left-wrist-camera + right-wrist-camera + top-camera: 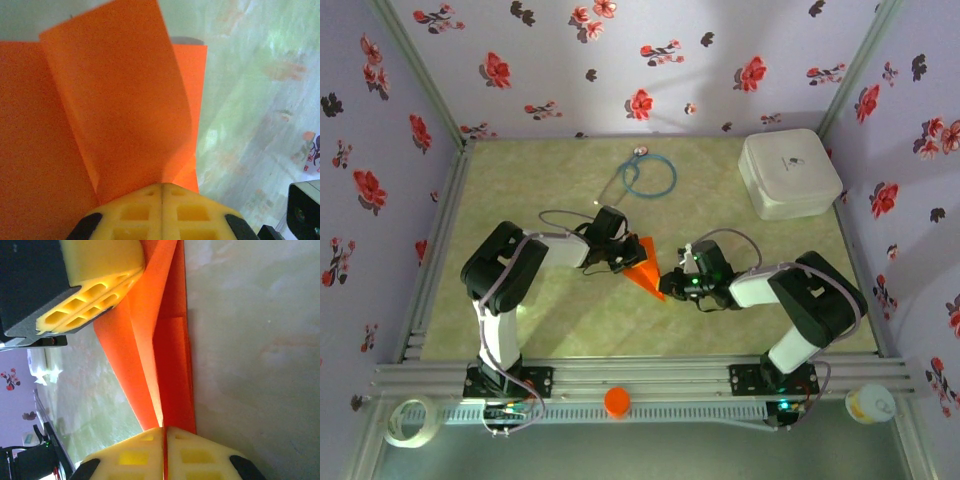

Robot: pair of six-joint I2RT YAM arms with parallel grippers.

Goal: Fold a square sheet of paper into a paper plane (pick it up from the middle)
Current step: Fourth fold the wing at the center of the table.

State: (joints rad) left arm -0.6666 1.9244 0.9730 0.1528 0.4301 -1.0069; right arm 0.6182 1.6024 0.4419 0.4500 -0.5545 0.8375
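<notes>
orange paper (115, 110) cut off by my left wrist view's left edge, its pinched part hidden inside the left gripper (161, 189), mark on the white box (790, 175) too small for me to read

The orange paper (646, 272) is thin and matt with a faintly grainy face and sharp creases. The left gripper (162, 186) and right gripper (163, 429) pinching it have fingers (135, 214) of matt yellow plastic moulded with square pockets. Under the paper the table (520, 180) is a smooth, pale green marbled surface with a slight gloss; beyond the paper to its right the white box (790, 175) looks like smooth satin plastic, while nearer than the paper the rail (650, 378) is ribbed bare metal.
</notes>
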